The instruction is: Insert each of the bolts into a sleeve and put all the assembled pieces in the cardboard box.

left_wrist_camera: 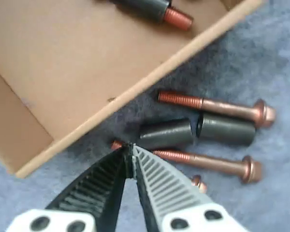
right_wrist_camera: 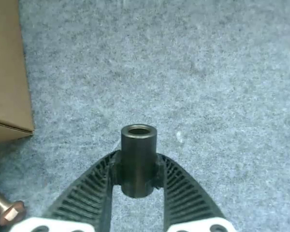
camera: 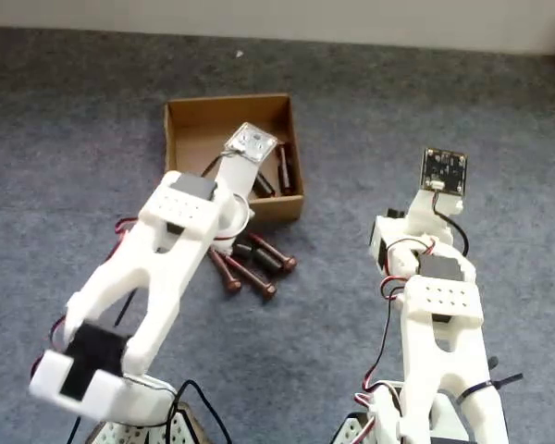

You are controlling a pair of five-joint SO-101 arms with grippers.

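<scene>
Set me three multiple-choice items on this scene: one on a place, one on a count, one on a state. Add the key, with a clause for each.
1. Where does the assembled piece lie?
A. in the box
B. behind the box
C. on top of an arm

2. How many loose sleeves lie on the carpet in front of the box?
A. one
B. two
C. four

3. What state are the right jaws in?
A. open and empty
B. shut on a sleeve
C. shut on a bolt

Key:
1 A: its dark body and copper tip rest on the box floor.
2 B: two lie end to end, the second here.
3 B: the right wrist view shows the jaws clamped on the dark sleeve.
</scene>
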